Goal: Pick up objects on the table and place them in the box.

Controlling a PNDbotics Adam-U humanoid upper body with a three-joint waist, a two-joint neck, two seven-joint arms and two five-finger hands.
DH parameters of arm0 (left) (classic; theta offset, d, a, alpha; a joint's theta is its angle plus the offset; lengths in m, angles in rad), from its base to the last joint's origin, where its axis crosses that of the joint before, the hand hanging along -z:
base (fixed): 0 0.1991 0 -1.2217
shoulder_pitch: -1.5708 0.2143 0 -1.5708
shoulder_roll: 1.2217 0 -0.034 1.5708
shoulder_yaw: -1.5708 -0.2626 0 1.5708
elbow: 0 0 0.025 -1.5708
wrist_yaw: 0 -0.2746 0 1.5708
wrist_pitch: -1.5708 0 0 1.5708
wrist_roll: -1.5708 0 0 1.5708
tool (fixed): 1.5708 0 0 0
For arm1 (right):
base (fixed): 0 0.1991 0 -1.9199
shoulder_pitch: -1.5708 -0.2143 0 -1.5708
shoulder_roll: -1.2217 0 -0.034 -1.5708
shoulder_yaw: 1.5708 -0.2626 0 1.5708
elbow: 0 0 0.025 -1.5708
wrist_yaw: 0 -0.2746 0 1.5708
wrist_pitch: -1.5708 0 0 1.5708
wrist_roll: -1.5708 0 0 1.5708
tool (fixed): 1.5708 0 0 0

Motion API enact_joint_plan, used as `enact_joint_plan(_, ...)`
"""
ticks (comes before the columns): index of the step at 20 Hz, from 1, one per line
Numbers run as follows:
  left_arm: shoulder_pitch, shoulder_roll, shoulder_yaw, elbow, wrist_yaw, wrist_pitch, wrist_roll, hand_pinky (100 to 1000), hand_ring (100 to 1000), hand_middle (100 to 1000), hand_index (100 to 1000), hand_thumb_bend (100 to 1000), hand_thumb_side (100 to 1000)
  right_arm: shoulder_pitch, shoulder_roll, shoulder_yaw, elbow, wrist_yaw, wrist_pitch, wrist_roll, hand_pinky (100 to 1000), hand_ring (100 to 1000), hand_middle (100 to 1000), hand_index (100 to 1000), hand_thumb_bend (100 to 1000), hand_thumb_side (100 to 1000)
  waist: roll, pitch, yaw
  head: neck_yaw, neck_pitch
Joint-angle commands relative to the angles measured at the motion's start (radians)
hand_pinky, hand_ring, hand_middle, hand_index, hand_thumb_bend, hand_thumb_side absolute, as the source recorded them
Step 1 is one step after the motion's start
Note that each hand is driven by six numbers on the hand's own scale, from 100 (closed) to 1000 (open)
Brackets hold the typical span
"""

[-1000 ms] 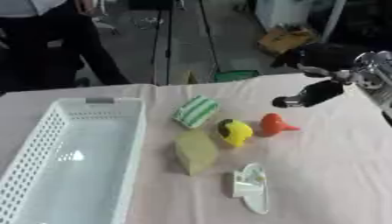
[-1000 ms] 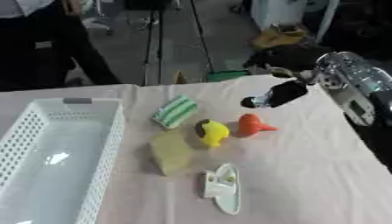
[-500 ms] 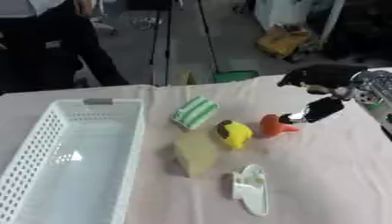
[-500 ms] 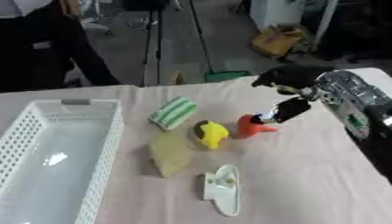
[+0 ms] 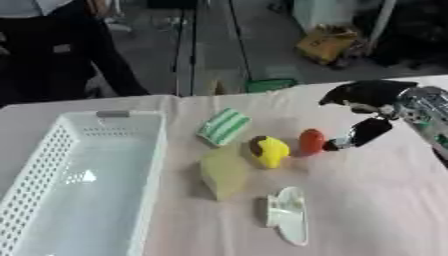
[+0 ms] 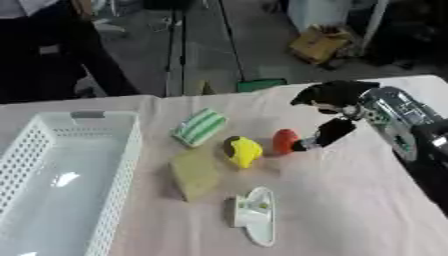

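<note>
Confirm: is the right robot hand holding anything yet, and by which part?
Cannot be told: the right robot hand is at the red-orange object's right side, but a closed hold isn't visible.

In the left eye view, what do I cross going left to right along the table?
White basket → green striped block → yellow toy → red-orange object → right hand. The pale sponge and white piece lie nearer, so they are left out.
</note>
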Motion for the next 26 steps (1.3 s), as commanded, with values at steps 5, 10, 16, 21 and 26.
enact_joint_plan(5, -0.008, 0.009, 0.005, -0.009, 0.005, 0.000, -0.003, 1000, 977, 895, 943, 100, 1000, -0.023, 0.005, -0.006, 0.037, 0.019, -0.005, 0.003, 967, 996, 930, 1000, 692, 883, -0.002, -0.009, 0.009, 0.001, -0.003)
enact_joint_plan(10, -0.011, 0.004, 0.004, -0.009, 0.008, -0.003, -0.001, 1000, 976, 891, 940, 100, 1000, -0.033, 0.027, -0.012, 0.075, 0.038, -0.004, -0.020, 961, 989, 922, 1000, 690, 896, -0.003, -0.003, 0.016, -0.005, -0.015)
enact_joint_plan(16, -0.011, -0.003, 0.003, -0.009, 0.009, -0.004, -0.002, 1000, 975, 901, 934, 100, 1000, -0.047, 0.049, -0.021, 0.118, 0.079, 0.008, -0.070, 931, 947, 897, 993, 664, 898, -0.003, 0.002, 0.021, -0.016, -0.026)
enact_joint_plan(21, -0.010, -0.008, 0.002, -0.009, 0.008, -0.004, -0.006, 1000, 974, 898, 926, 100, 1000, -0.063, 0.073, -0.035, 0.172, 0.130, 0.030, -0.111, 919, 923, 888, 988, 655, 891, -0.002, 0.006, 0.026, -0.028, -0.040)
enact_joint_plan(26, -0.007, -0.010, 0.003, -0.009, 0.007, -0.003, -0.006, 1000, 973, 897, 924, 100, 1000, -0.067, 0.081, -0.042, 0.205, 0.149, 0.024, -0.117, 906, 894, 876, 981, 664, 888, -0.002, 0.007, 0.026, -0.031, -0.040)
